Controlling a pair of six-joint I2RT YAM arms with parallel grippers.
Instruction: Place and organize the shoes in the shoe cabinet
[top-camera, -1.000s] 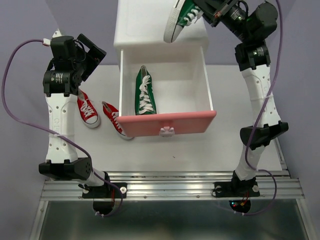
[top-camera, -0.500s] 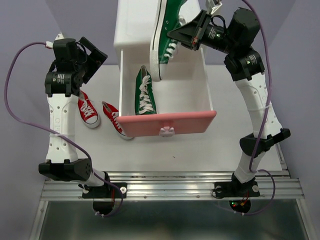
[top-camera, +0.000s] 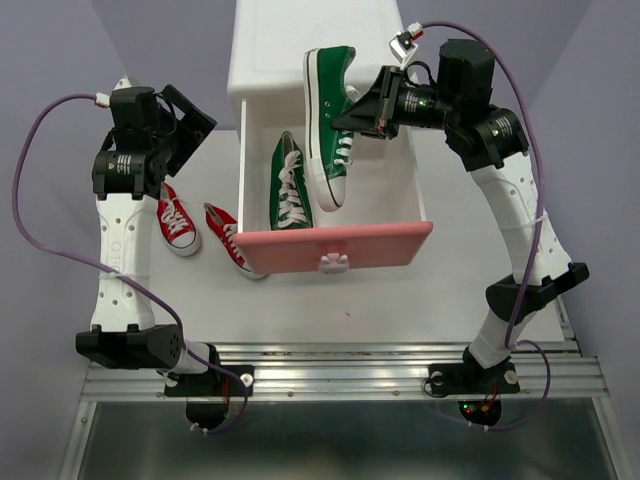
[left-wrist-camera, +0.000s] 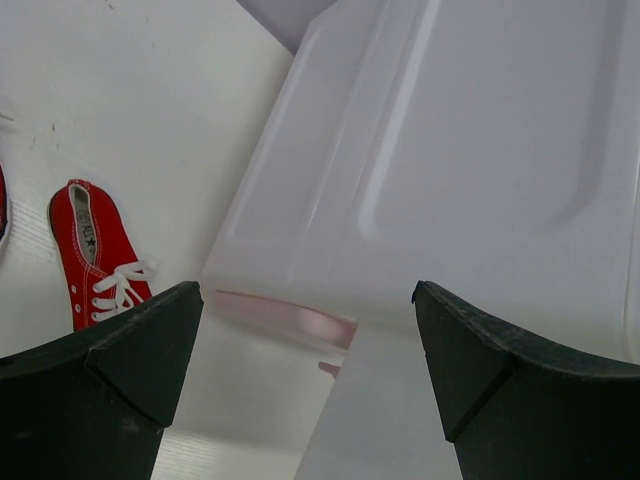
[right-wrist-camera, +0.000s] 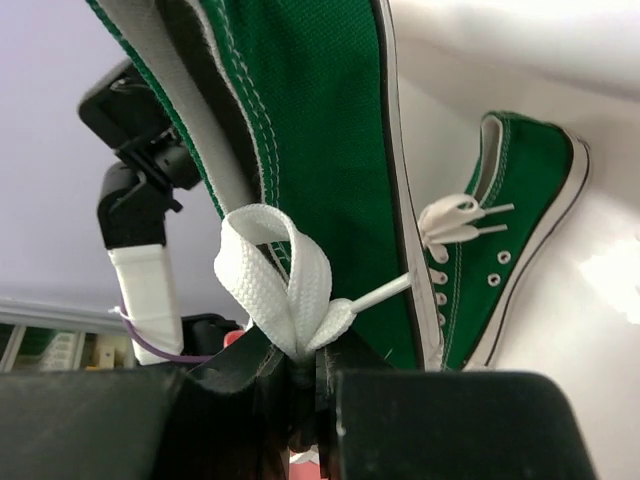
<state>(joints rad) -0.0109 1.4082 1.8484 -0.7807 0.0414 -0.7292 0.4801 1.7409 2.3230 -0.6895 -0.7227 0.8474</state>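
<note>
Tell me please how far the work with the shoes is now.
Done: one green shoe lies in the open pink drawer. In hand: the right jaws are shut on the lace of the second green shoe, which hangs over the drawer. To do: the outer red shoe and the inner red shoe lie on the table beside the cabinet; the left jaws are open and empty.

Pale lilac walls (top-camera: 40, 50) surround a white table (top-camera: 400, 300). An aluminium rail (top-camera: 340, 372) edges its near side; below lies a dim greenish surface (top-camera: 340, 440), possibly glass.
</note>
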